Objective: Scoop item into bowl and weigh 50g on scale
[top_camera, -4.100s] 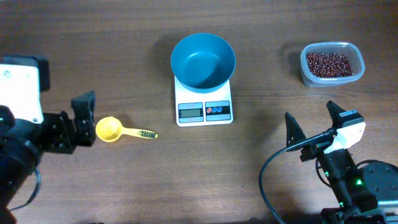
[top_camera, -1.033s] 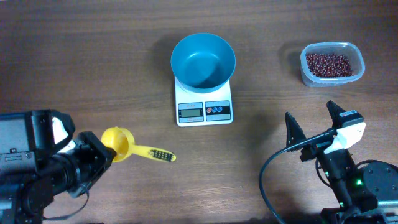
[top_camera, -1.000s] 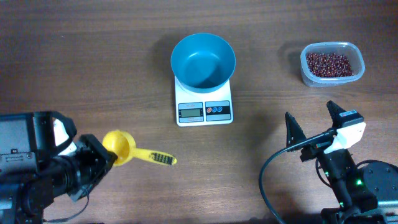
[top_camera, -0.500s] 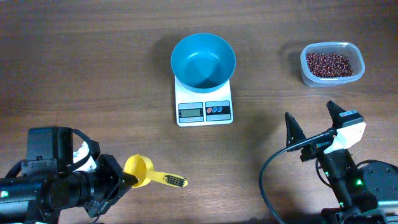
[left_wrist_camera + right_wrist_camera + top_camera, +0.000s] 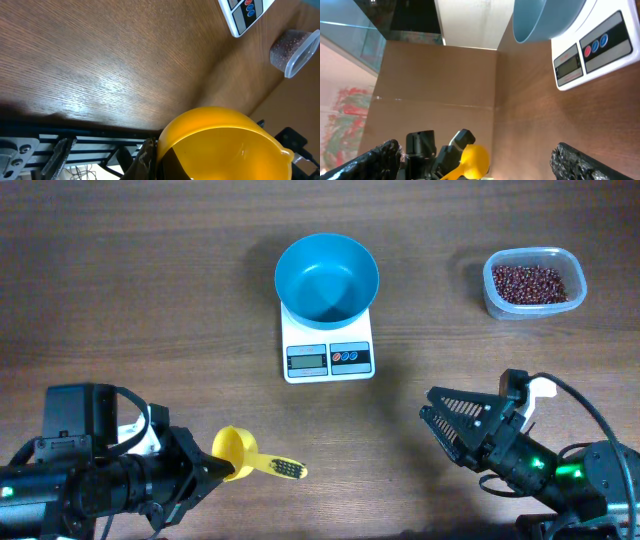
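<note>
The teal bowl (image 5: 327, 275) stands empty on the white scale (image 5: 328, 358) at the table's middle. Red-brown beans (image 5: 535, 282) fill the clear tub (image 5: 533, 305) at the back right. My left gripper (image 5: 210, 470) is shut on the cup rim of a yellow scoop (image 5: 238, 450), held at the front left with its handle pointing right. In the left wrist view the scoop (image 5: 225, 145) fills the lower right beside one finger (image 5: 146, 159). My right gripper (image 5: 428, 402) is open at the front right, pointing left at the scoop (image 5: 472, 160), with nothing between its fingers (image 5: 580, 162).
The wooden table (image 5: 150, 280) carries only the scale, the bowl and the tub. The scale (image 5: 590, 47) and bowl (image 5: 540, 20) show at the top right of the right wrist view. Black cables trail from the right arm (image 5: 580, 480) at the front edge.
My left arm has carried the scoop toward the front and to the right. My right gripper, still open, has swung round and now points left instead of away from the front edge.
</note>
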Motion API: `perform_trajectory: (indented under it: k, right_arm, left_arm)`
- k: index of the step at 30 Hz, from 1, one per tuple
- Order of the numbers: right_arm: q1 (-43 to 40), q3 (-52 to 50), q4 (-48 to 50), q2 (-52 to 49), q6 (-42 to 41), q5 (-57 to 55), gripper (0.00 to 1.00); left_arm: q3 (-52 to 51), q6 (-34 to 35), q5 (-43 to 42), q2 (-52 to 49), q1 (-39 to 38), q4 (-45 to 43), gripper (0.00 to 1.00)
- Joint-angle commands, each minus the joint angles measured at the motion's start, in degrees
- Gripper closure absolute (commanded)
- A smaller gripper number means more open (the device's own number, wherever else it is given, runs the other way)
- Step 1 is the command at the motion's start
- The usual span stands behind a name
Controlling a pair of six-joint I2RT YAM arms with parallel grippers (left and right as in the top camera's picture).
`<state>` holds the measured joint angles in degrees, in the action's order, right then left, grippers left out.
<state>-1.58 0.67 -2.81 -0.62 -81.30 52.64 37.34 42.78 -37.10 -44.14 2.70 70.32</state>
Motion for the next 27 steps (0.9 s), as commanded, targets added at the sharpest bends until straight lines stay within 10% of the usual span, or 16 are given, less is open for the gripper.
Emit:
perform_trajectory:
  k: [1, 4, 12, 19, 27]
  right_arm:
    - [0.5, -0.3, -0.2, 0.3, -2.9, -0.9, 0.01]
    - [0.5, -0.3, -1.8, 0.2, 13.4, -1.1, 0.01]
    - [0.5, 3.4, 0.4, -1.7, 17.9, -0.1, 0.02]
    - [0.9, 18.3, 0.1, -30.8, 22.8, 9.7, 0.05]
    - [33.7, 32.8, 0.0, -58.5, 35.5, -3.3, 0.12]
  left_arm:
    - [-0.3, 1.4, -1.5, 0.0, 0.1, 0.0, 1.0]
    - [-0.3, 1.4, -1.5, 0.0, 0.1, -0.6, 1.0]
    - [-0.3, 1.6, 2.3, 0.0, 0.1, -2.3, 1.0]
    - [-0.3, 25.0, 10.0, 0.0, 0.1, -10.2, 1.0]
    - [-0.3, 19.5, 16.0, 0.0, 0.1, -10.9, 1.0]
